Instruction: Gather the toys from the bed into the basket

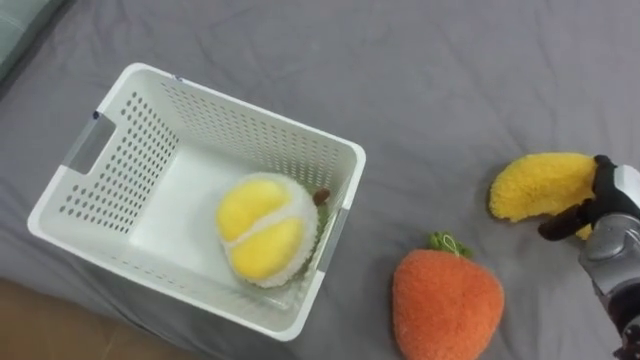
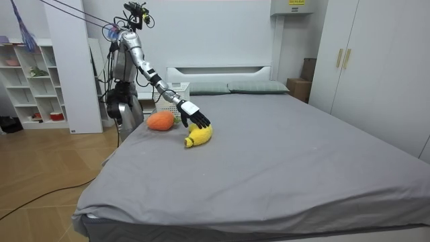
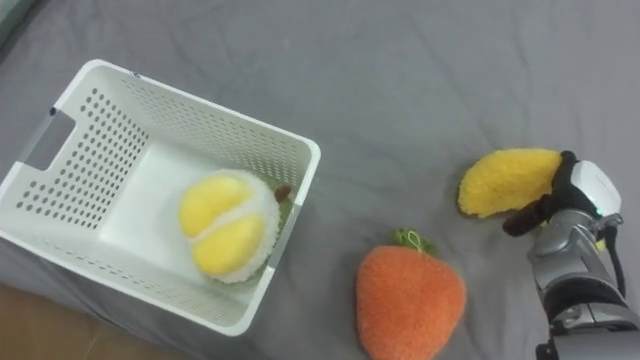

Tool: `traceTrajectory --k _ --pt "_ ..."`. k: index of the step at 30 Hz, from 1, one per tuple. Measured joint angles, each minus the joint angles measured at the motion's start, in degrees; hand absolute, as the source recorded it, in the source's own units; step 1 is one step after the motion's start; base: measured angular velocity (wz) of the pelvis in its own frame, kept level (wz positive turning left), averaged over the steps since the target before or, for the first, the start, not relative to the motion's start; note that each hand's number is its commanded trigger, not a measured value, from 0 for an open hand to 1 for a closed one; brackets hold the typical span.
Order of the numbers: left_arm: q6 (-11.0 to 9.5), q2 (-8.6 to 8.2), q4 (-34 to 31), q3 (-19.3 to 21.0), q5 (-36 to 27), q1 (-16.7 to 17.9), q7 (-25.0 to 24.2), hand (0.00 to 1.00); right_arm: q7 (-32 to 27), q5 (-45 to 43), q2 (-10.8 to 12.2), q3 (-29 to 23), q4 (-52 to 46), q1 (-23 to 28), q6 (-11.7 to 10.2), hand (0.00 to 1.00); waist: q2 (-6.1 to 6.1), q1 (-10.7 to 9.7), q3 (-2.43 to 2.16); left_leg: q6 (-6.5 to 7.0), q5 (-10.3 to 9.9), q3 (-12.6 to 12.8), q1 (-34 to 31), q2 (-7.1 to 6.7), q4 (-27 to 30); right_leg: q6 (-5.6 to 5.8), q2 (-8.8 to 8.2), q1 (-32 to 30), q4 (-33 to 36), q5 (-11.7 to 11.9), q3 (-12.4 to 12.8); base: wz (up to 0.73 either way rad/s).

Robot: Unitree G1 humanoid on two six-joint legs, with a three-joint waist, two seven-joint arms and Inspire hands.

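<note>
Standing at the side of the bed [image 2: 269, 154], near its head end, my right arm stretched out over the grey sheet [image 1: 420, 80]. The sheet is smooth, matte cloth with a few shallow creases.

Right hand [image 1: 612, 235]: at 3 o'clock in my eye view, open round the near end of the plush banana [image 1: 540, 185]. Dark fingers [image 1: 565, 222] curl against its underside and another hooks over its top edge. The banana is yellow, fuzzy and curved, a blunt crescent with its free tip pointing to 9 o'clock. In the room view it lies on the sheet with my hand over it.

Orange plush fruit [image 1: 445, 305]: at 5 o'clock, rounded and squat, with a coarse nubbly pile and a small green looped tuft at its top. It lies on the sheet at 7 o'clock from the banana, near it but apart.

Basket [image 1: 120, 170]: at 9 o'clock, white hard plastic, rectangular with rounded corners. Its walls are perforated in rows of small holes, with a cut-out handle slot in the short wall at 10 o'clock. It sits skewed on the sheet, well apart from the banana.

Inside the basket, against the wall at 4 o'clock: a round plush toy [image 1: 262, 232], a white fleecy shell with two fat yellow lobes split by a seam and a small brown nub beside it.
</note>
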Motion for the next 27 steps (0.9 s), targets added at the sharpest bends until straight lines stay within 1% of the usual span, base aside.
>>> traceTrajectory --k 2,4,5,11,14,17,21,22,24,25,27 --pt "-0.2 0.01 -0.1 -0.1 0.0 0.0 0.0 0.00 -0.7 0.5 -0.2 0.6 0.1 0.0 0.0 1.00 0.04 0.0 0.17 0.00 0.0 0.0 -0.2 -0.01 0.0 -0.01 -0.01 -0.1 -0.1 0.0 0.0 0.00" --pt "-0.3 0.06 -0.1 -0.2 0.0 0.0 0.0 0.00 -1.7 1.3 -0.5 0.7 0.1 -0.1 0.0 1.00 0.04 0.0 0.18 0.00 0.0 0.0 -0.5 -0.02 0.0 -0.05 0.02 -0.3 -0.1 0.0 0.0 0.00" --pt "-0.3 0.36 -0.1 -1.2 0.0 0.0 0.0 0.00 -2.1 1.7 -1.0 1.1 0.1 -0.1 0.0 1.00 0.06 0.2 0.19 0.01 0.0 0.0 -0.5 -0.03 0.0 -0.07 0.03 -0.3 0.0 0.0 0.1 0.00" --pt "-0.8 1.17 -0.5 -1.3 0.0 0.0 0.0 0.00 -2.9 1.7 -3.8 2.9 2.0 -1.8 -0.5 1.00 0.26 0.9 0.29 -0.09 0.1 0.0 -1.2 0.07 0.3 -0.34 0.21 -1.0 -0.1 0.2 0.2 0.00" --pt "-1.5 1.20 -0.5 -2.2 0.0 -0.1 0.0 0.00 -3.1 1.4 -4.3 3.0 2.1 -1.8 -0.6 1.00 0.41 1.4 0.38 -0.15 0.4 0.0 -2.5 0.08 0.4 -0.57 0.19 -2.1 0.0 0.4 0.1 0.00" --pt "-1.4 1.32 -0.5 -2.9 0.0 -0.1 0.0 0.00 -3.5 1.6 -4.6 4.5 2.8 -1.8 -1.0 1.00 0.54 1.5 0.46 -0.26 0.6 0.0 -2.9 0.10 0.4 -0.64 0.17 -2.5 0.1 0.4 -0.1 0.01" --pt "-1.6 1.42 -0.6 -3.3 0.0 -0.1 -0.2 0.00 -3.8 1.3 -5.4 5.1 3.4 -1.8 -1.8 1.00 0.65 1.5 0.43 -0.25 0.7 -0.3 -3.3 0.08 0.5 -0.69 -0.05 -3.0 0.2 0.4 -0.1 0.01" --pt "-1.7 1.43 -0.6 -3.3 0.0 -0.1 -0.5 0.00 -3.9 1.3 -5.6 5.1 3.8 -1.8 -2.3 1.00 0.81 1.4 0.44 -0.23 0.7 -0.5 -3.6 0.02 0.5 -0.69 -0.03 -3.2 0.2 0.4 -0.5 0.05" --pt "-1.6 1.46 -0.6 -3.3 0.0 -0.1 -1.3 0.00 -4.1 1.3 -6.0 5.1 3.8 -1.8 -2.5 1.00 1.01 1.5 0.36 -0.19 0.7 -0.5 -3.9 -0.01 0.5 -0.70 -0.23 -3.4 0.2 0.4 -0.8 0.05" --pt "-1.6 1.47 -0.7 -3.3 0.0 -0.1 -1.6 0.00 -4.2 0.9 -6.2 5.1 3.8 -2.0 -2.7 1.00 1.31 1.5 0.30 -0.19 0.8 -0.9 -4.4 -0.08 0.6 -0.70 -0.44 -3.7 0.4 0.4 -1.3 0.11" --pt "-1.6 1.56 -0.8 -3.3 0.0 -0.2 -2.4 0.00 -4.3 -0.2 -6.7 5.1 3.8 -2.5 -2.6 1.00 1.61 1.5 0.30 -0.19 1.0 -1.2 -5.1 -0.11 0.8 -0.70 -0.55 -4.5 1.1 0.4 -1.6 0.11"
